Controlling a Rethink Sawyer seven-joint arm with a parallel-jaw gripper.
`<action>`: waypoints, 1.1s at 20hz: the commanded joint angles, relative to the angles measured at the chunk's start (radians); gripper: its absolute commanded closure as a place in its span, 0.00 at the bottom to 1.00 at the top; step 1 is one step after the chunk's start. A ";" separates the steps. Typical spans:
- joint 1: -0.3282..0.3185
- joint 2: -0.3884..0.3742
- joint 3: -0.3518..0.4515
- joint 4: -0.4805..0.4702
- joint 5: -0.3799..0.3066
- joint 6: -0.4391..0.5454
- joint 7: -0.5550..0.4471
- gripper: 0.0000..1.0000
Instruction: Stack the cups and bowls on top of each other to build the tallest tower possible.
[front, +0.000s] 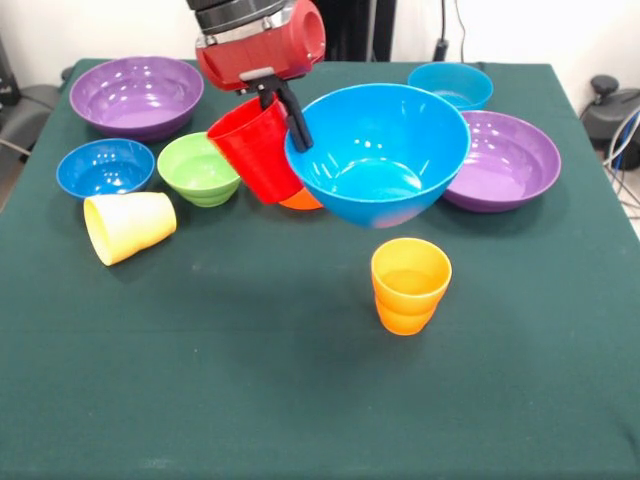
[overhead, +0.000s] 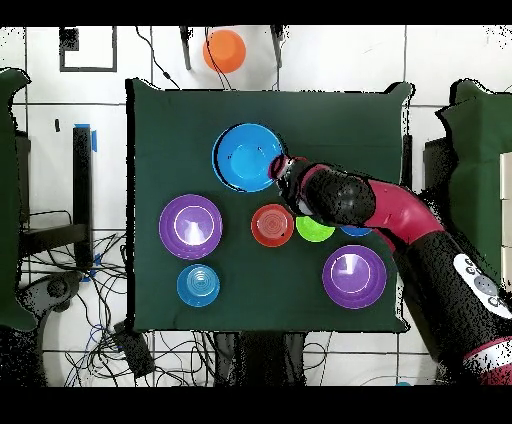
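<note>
My gripper (front: 291, 118) is shut on the near rim of the large blue bowl (front: 380, 150) and holds it tilted above the table's middle; both also show in the overhead view, gripper (overhead: 283, 172) and bowl (overhead: 245, 157). The red cup (front: 255, 150) leans right beside the fingers, held up together with the blue bowl. The orange cup (front: 410, 283) stands upright below the raised bowl. The yellow cup (front: 130, 225) lies on its side at the left. No tower stands.
Purple bowls sit at the far left (front: 137, 94) and right (front: 505, 160). The cyan bowl (front: 450, 85) is at the far right. The dark blue bowl (front: 105, 167) and the green bowl (front: 198, 168) sit left of the red cup. The green cloth (front: 250, 400) covers the table.
</note>
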 joint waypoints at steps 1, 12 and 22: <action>0.010 0.009 0.053 -0.064 -0.055 0.091 -0.163 1.00; 0.014 -0.065 0.032 0.026 -0.108 -0.009 -0.069 1.00; -0.019 -0.148 0.049 0.168 -0.132 -0.104 0.003 1.00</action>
